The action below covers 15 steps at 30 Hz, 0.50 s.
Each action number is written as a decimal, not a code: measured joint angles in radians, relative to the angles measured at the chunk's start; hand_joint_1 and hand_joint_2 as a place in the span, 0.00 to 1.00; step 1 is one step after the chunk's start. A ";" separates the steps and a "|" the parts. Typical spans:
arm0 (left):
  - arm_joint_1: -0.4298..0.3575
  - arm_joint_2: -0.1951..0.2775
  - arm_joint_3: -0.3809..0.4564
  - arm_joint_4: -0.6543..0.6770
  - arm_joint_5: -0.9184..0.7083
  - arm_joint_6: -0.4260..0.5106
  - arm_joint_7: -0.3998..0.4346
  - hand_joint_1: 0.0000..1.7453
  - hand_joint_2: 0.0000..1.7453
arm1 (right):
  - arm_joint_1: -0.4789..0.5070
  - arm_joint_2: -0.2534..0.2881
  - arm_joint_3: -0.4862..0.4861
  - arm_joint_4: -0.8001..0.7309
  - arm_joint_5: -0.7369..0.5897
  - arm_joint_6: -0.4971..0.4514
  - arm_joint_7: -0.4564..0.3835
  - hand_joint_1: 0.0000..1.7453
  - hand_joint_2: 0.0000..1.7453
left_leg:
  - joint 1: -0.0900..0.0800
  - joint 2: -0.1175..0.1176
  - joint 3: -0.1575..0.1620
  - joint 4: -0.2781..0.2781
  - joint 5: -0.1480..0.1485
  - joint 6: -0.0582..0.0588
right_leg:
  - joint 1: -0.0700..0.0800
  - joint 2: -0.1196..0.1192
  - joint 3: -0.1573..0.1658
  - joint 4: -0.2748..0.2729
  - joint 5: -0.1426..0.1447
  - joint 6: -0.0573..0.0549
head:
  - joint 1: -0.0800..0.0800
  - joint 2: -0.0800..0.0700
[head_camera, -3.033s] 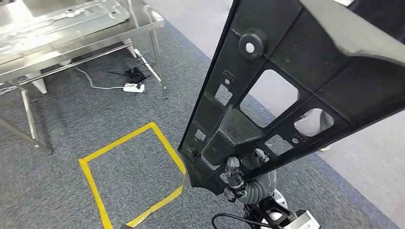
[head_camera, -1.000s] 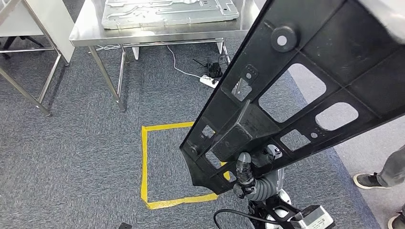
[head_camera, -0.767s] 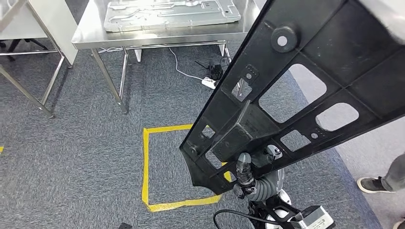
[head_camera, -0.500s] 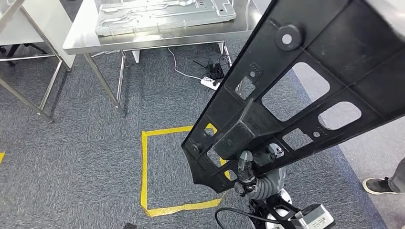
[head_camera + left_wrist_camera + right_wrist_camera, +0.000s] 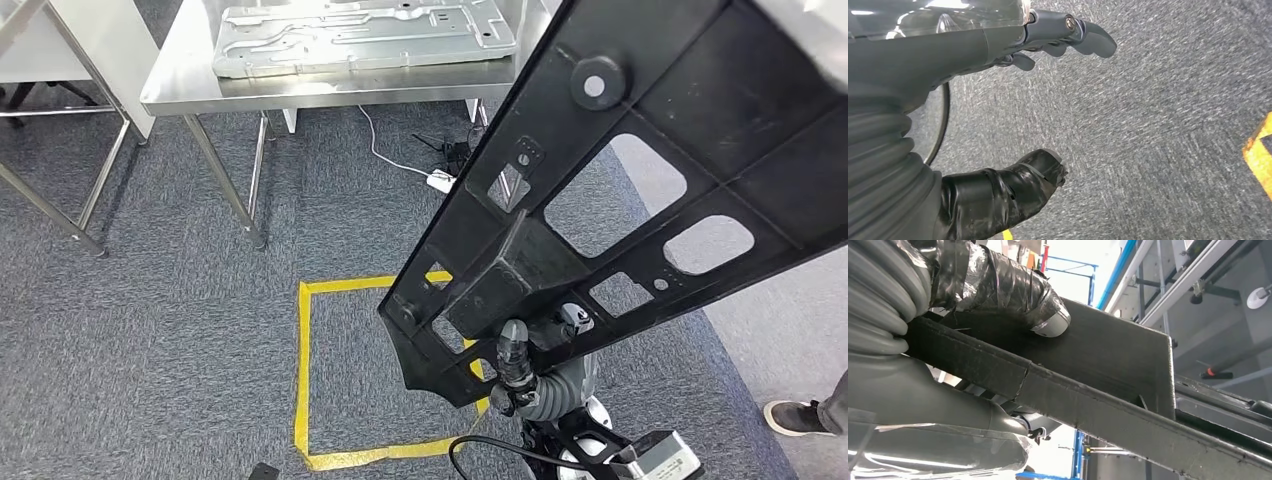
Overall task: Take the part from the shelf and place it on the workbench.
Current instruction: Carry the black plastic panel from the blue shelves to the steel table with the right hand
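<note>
Floor: grey carpet, yellow tape square (image 5: 310, 370)
Right robot hand (image 5: 525, 365): gripping black part (image 5: 640, 190)
Left robot hand (image 5: 998, 100): spread, empty
Tip: keep part steady till over counter (image 5: 180, 85)

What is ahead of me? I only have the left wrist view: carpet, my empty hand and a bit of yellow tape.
Observer: The head view shows a steel workbench ahead, across the carpet from the yellow tape square on the floor.
Operator: Is there something on it?
Observer: Yes, a silver metal panel lies flat on its top.
Operator: And the part?
Observer: The right hand grips the large black part at its lower end, the thumb pressed on one face in the right wrist view.
Operator: Anyone nearby?
Observer: A person's shoe shows at the right edge of the head view.
</note>
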 joint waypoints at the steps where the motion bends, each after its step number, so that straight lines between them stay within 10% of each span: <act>1: 0.002 0.000 -0.002 0.000 0.000 0.000 0.001 0.00 1.00 | 0.000 0.000 0.000 0.001 0.000 0.000 0.000 1.00 1.00 | 0.000 -0.001 0.012 0.000 -0.009 -0.001 | 0.000 0.000 0.003 -0.037 0.046 -0.001 | 0.000 0.000; 4: 0.002 0.000 -0.008 0.000 0.001 0.001 0.004 0.00 1.00 | -0.001 0.000 0.000 0.003 0.000 0.001 0.000 1.00 1.00 | -0.002 -0.006 0.040 0.000 -0.033 -0.013 | 0.003 0.001 0.059 -0.207 0.155 -0.011 | 0.001 0.000; 9: -0.003 0.002 -0.010 0.000 0.002 0.002 0.006 0.00 1.00 | -0.001 0.000 -0.001 0.003 -0.002 0.003 0.000 1.00 1.00 | -0.004 -0.005 0.036 0.010 -0.054 -0.035 | 0.002 0.003 0.088 -0.258 0.140 -0.035 | 0.000 0.000; 13: -0.003 0.003 -0.012 -0.001 0.003 0.002 0.007 0.00 1.00 | -0.002 0.000 -0.001 0.004 -0.003 0.004 -0.001 1.00 1.00 | 0.002 0.000 -0.088 0.218 -0.121 -0.053 | 0.000 -0.002 0.113 -0.268 0.125 -0.051 | -0.006 0.000; 15: 0.002 0.003 -0.012 -0.001 0.004 0.001 0.007 0.00 1.00 | -0.001 0.000 -0.001 0.005 -0.003 0.004 -0.001 1.00 1.00 | 0.004 0.001 -0.141 0.271 -0.101 -0.056 | 0.001 -0.001 0.125 -0.267 0.114 -0.052 | -0.006 0.000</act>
